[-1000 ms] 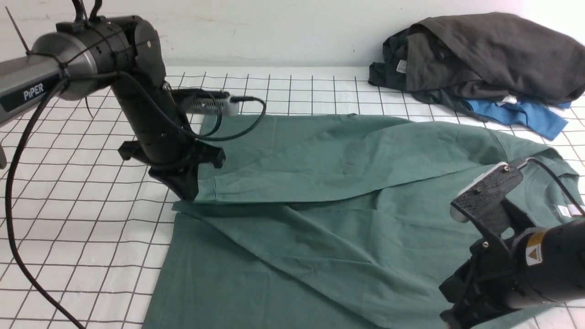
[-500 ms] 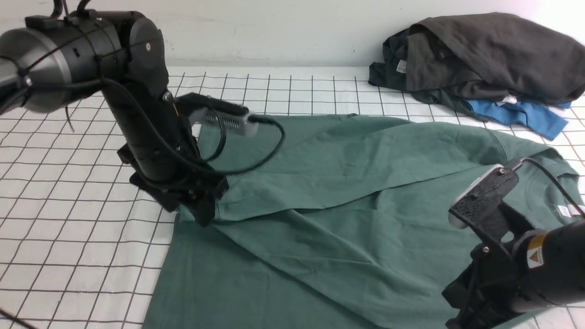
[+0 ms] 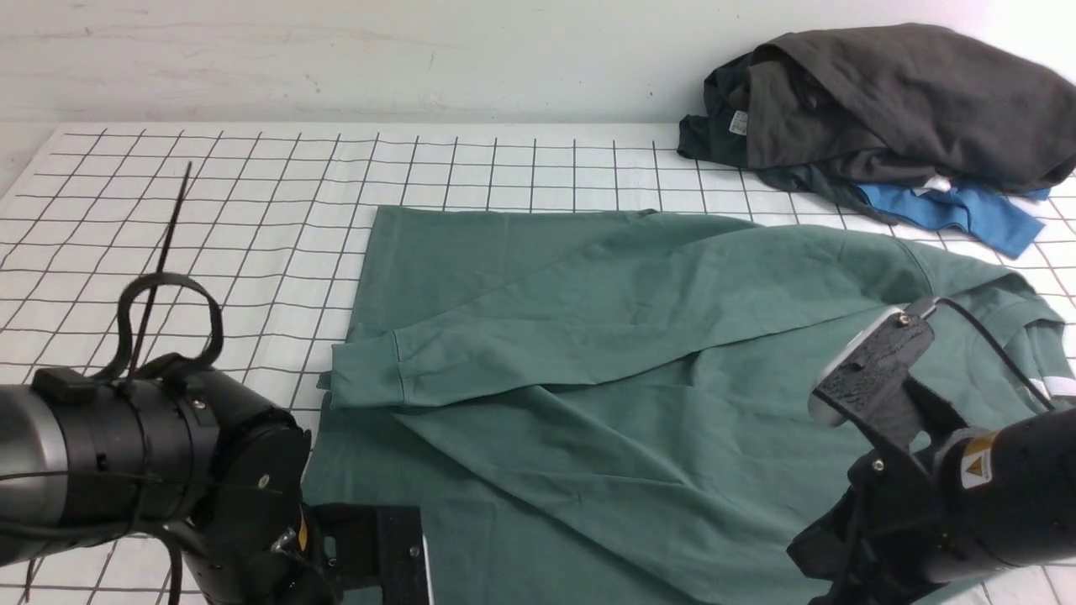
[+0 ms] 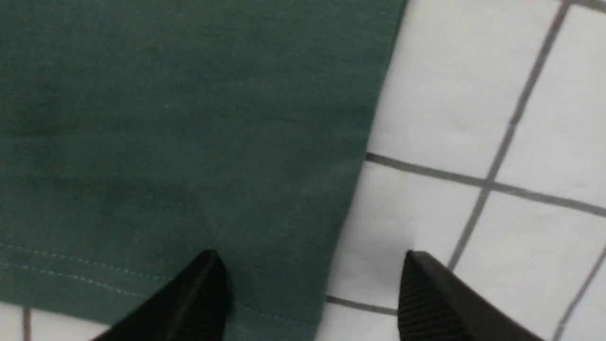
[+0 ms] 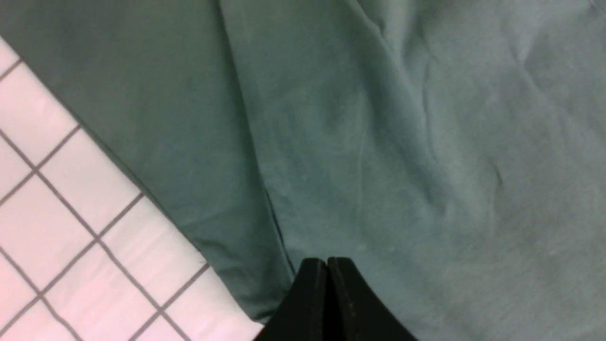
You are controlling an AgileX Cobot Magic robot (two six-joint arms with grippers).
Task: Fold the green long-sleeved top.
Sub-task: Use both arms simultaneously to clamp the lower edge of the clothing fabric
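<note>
Your left arm (image 3: 151,458), at seven o'clock in the front view, is a fat black barrel with a silver-grey sleeve and small bright screws. A black cable (image 3: 168,280) loops over it, with a thin tie tail at twelve. Your right arm (image 3: 1000,496), at four o'clock, is black, with a yellow warning sticker (image 3: 975,460) and a rough black plate (image 3: 874,370) bearing a screw. The left gripper (image 4: 312,284) has black, ribbed fingers (image 4: 426,303).

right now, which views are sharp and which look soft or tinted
Front view: sharp and evenly lit, the green top showing its creases clearly. Left wrist view: blurry, the top dark, the grid cloth with smeared lines. Right wrist view: slightly soft, the cloth tinted pink.
</note>
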